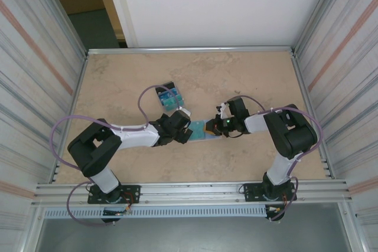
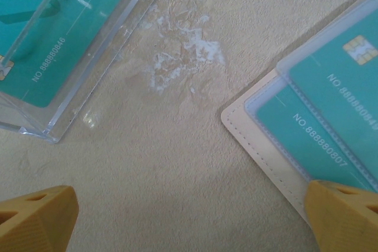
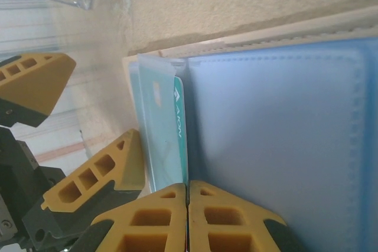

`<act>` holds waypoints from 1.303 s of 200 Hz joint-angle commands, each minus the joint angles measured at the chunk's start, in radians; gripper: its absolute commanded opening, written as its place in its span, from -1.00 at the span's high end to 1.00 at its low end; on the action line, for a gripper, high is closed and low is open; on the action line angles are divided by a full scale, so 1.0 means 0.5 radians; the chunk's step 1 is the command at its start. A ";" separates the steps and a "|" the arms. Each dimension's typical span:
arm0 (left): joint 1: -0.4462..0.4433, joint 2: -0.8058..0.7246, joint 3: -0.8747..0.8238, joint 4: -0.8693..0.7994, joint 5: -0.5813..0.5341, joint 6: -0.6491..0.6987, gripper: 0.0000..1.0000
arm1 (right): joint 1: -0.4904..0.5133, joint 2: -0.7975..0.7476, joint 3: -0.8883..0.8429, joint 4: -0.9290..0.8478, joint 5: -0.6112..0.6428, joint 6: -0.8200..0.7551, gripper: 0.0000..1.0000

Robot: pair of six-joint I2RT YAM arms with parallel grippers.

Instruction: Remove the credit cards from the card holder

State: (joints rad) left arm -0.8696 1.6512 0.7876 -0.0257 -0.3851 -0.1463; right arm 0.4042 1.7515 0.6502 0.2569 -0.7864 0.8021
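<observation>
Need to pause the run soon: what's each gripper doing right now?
Left gripper: open, holding nothing.
Right gripper: shut, apparently pinching the teal card by its edge.

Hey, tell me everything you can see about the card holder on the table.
The card holder lies open and flat on the beige table, between the two grippers. It has a cream stitched border, a pale blue, leather-like inner face and clear plastic sleeves with teal cards inside. The right gripper, shut, has its tips over the holder's middle beside a sleeve; one finger of the open left gripper overlaps its border.
</observation>
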 commanded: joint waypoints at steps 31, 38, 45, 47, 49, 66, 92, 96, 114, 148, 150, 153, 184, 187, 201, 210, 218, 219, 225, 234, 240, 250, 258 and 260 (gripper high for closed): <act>0.015 -0.120 -0.011 -0.030 0.075 -0.022 -0.97 | -0.005 -0.018 0.035 -0.177 -0.010 -0.096 0.85; 0.017 -0.140 -0.008 -0.011 0.109 -0.031 -0.97 | 0.001 -0.016 0.039 -0.171 -0.008 -0.092 0.85; 0.018 -0.153 0.001 0.004 0.144 -0.040 -0.98 | 0.003 -0.015 0.041 -0.166 -0.012 -0.090 0.85; 0.018 -0.154 0.006 0.005 0.150 -0.044 -0.98 | 0.006 -0.015 0.043 -0.165 -0.012 -0.090 0.85; 0.018 -0.156 0.010 0.005 0.159 -0.047 -0.98 | 0.005 -0.015 0.043 -0.162 -0.012 -0.089 0.85; 0.020 -0.154 0.050 0.020 0.221 -0.052 -0.97 | 0.018 -0.012 0.046 -0.155 -0.009 -0.083 0.85; 0.026 -0.106 0.113 0.037 0.272 -0.024 -0.97 | 0.032 -0.012 0.048 -0.148 -0.004 -0.079 0.85; 0.030 -0.096 0.123 0.032 0.275 -0.021 -0.97 | 0.035 -0.012 0.048 -0.145 -0.004 -0.079 0.85; 0.061 -0.055 0.149 0.015 0.305 -0.020 -0.97 | 0.038 -0.010 0.049 -0.141 -0.004 -0.073 0.84; 0.101 -0.003 0.157 -0.015 0.343 -0.001 -0.97 | 0.041 -0.013 0.046 -0.118 -0.009 -0.061 0.84; 0.101 0.005 0.157 -0.020 0.344 0.002 -0.97 | 0.039 -0.012 0.046 -0.117 -0.010 -0.057 0.84; 0.101 0.011 0.158 -0.023 0.348 0.005 -0.98 | 0.038 -0.012 0.046 -0.113 -0.012 -0.056 0.84; 0.101 0.071 0.161 -0.028 0.410 0.061 -0.98 | 0.039 -0.012 0.046 -0.096 -0.019 -0.043 0.84; 0.101 0.078 0.161 -0.028 0.414 0.065 -0.98 | 0.040 -0.013 0.046 -0.094 -0.022 -0.045 0.84; 0.101 0.103 0.168 -0.031 0.426 0.071 -0.97 | 0.040 -0.011 0.046 -0.089 -0.022 -0.040 0.84; 0.101 0.115 0.170 -0.036 0.424 0.071 -0.98 | 0.039 -0.009 0.046 -0.088 -0.024 -0.042 0.84; 0.101 0.127 0.171 -0.040 0.422 0.075 -0.97 | 0.040 -0.010 0.043 -0.087 -0.025 -0.038 0.84; 0.101 0.129 0.172 -0.042 0.424 0.073 -0.98 | 0.041 -0.011 0.043 -0.085 -0.024 -0.039 0.84; 0.101 0.136 0.172 -0.048 0.425 0.077 -0.97 | 0.038 -0.012 0.043 -0.083 -0.026 -0.039 0.84; 0.101 0.145 0.174 -0.056 0.425 0.078 -0.98 | 0.039 -0.012 0.042 -0.079 -0.027 -0.036 0.84; 0.101 0.149 0.172 -0.063 0.428 0.081 -0.97 | 0.039 -0.012 0.039 -0.076 -0.026 -0.034 0.84; 0.101 0.156 0.171 -0.073 0.429 0.086 -0.98 | 0.038 -0.016 0.038 -0.075 -0.026 -0.034 0.84; 0.100 0.156 0.171 -0.079 0.430 0.085 -0.97 | 0.038 -0.015 0.035 -0.074 -0.029 -0.034 0.84; 0.101 0.155 0.171 -0.080 0.431 0.087 -0.98 | 0.038 -0.015 0.035 -0.072 -0.029 -0.035 0.84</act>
State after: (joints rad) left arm -0.8196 1.7035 0.8570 -0.0299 -0.1825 -0.1265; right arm 0.4175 1.7515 0.6605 0.2287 -0.7864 0.7773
